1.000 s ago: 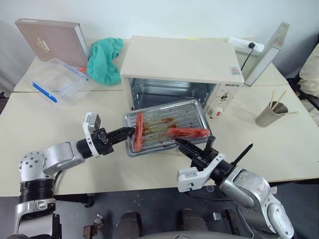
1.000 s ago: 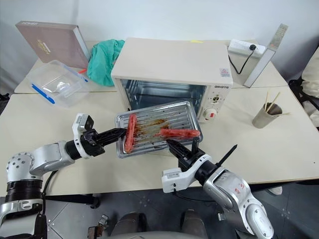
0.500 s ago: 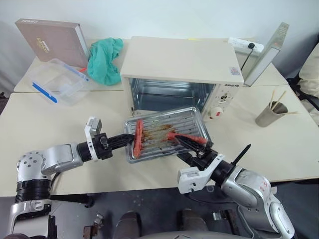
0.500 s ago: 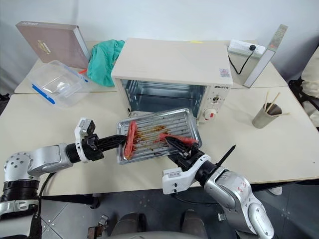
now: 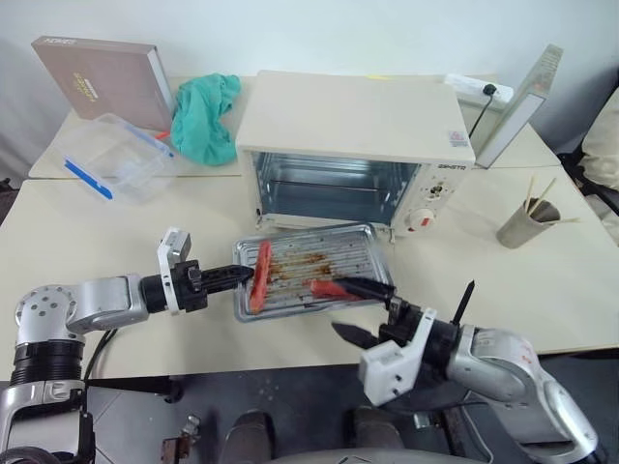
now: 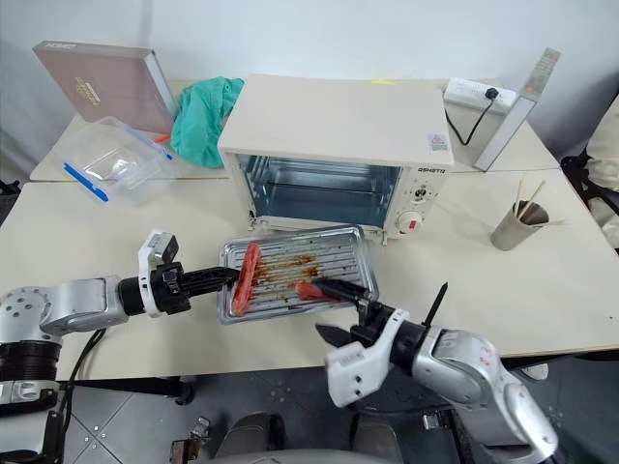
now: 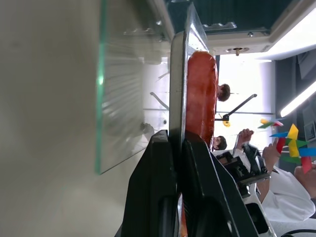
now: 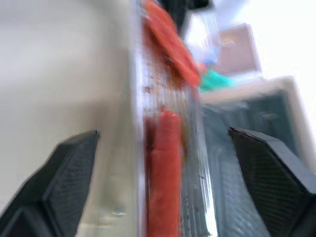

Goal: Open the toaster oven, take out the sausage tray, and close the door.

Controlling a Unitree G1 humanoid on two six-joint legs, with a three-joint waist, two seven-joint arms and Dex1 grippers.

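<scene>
On cream table (image 5: 116,232): left gripper (image 5: 244,275) clamps sausage tray (image 5: 309,280); right gripper (image 5: 363,309) spread wide; white wall (image 5: 309,29) behind.

Shiny ridged metal sausage tray (image 5: 319,275); matt cream table (image 5: 116,232).

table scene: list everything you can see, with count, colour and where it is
toaster oven: 1, cream-white, centre back, cavity open
sausage tray: 1, shiny metal, in front of the oven
sausages: 2, red, on the tray
plastic box: 1, clear with blue trim, back left
cloth: 1, teal, left of the oven
book: 1, brown, back left
cup: 1, grey, holding sticks, right
power strip: 1, white, back right
left gripper: shut on the tray's left rim
right gripper: open, at the tray's near right corner
</scene>
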